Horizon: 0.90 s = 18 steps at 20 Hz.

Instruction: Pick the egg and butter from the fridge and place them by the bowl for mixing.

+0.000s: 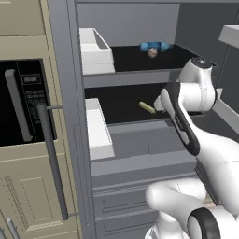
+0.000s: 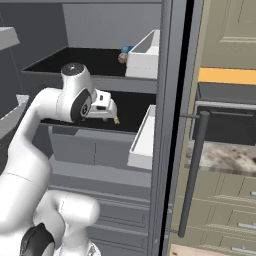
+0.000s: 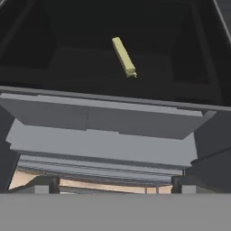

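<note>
End effector spread at the open fridge (image 1: 70,93), holding nothing.
The end effector (image 3: 115,187) faces the middle shelf, where the butter (image 3: 123,57) lies loose ahead; the egg (image 1: 152,53) rests on the upper shelf beside a blue bottle (image 1: 154,46).

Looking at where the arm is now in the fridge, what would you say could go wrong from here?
The butter lies slanted on the dark lower shelf, ahead of the open gripper; closing across its length rather than its narrow sides could push it away or miss.

The egg rests against the blue bottle on the upper shelf; a later grab may nudge either, and the egg might roll.
</note>
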{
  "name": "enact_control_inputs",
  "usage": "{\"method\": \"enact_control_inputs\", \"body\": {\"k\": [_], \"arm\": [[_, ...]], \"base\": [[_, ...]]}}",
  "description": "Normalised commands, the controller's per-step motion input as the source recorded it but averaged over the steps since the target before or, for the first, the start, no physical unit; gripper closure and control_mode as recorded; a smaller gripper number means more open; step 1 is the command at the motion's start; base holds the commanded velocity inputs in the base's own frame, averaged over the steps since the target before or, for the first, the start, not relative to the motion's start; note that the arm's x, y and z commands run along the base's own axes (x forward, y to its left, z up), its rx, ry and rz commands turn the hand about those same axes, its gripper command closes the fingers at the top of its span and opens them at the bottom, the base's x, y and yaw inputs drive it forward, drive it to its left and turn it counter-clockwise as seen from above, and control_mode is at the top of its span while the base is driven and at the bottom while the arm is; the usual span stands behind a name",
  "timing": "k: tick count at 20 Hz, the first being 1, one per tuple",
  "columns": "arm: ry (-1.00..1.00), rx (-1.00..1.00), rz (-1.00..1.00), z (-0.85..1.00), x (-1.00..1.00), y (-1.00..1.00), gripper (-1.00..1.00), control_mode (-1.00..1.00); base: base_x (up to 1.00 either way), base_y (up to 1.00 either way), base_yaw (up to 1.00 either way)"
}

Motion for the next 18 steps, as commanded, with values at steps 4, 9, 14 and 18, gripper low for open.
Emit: {"method": "enact_control_inputs", "body": {"k": [4, 9, 14, 18], "arm": [[-0.14, 0.00, 0.00, 0.00, 0.00, 0.00, -1.00, -1.00], [-0.05, 0.00, 0.00, -0.01, 0.00, 0.00, -1.00, -1.00], [-0.03, 0.00, 0.00, -0.01, 0.10, 0.00, -1.00, -1.00], [-0.01, 0.00, 0.00, -0.04, 0.23, 0.00, -1.00, -1.00]], "base": [[0.00, 0.00, 0.00], [0.00, 0.00, 0.00], [0.00, 0.00, 0.00], [0.00, 0.00, 0.00]]}}
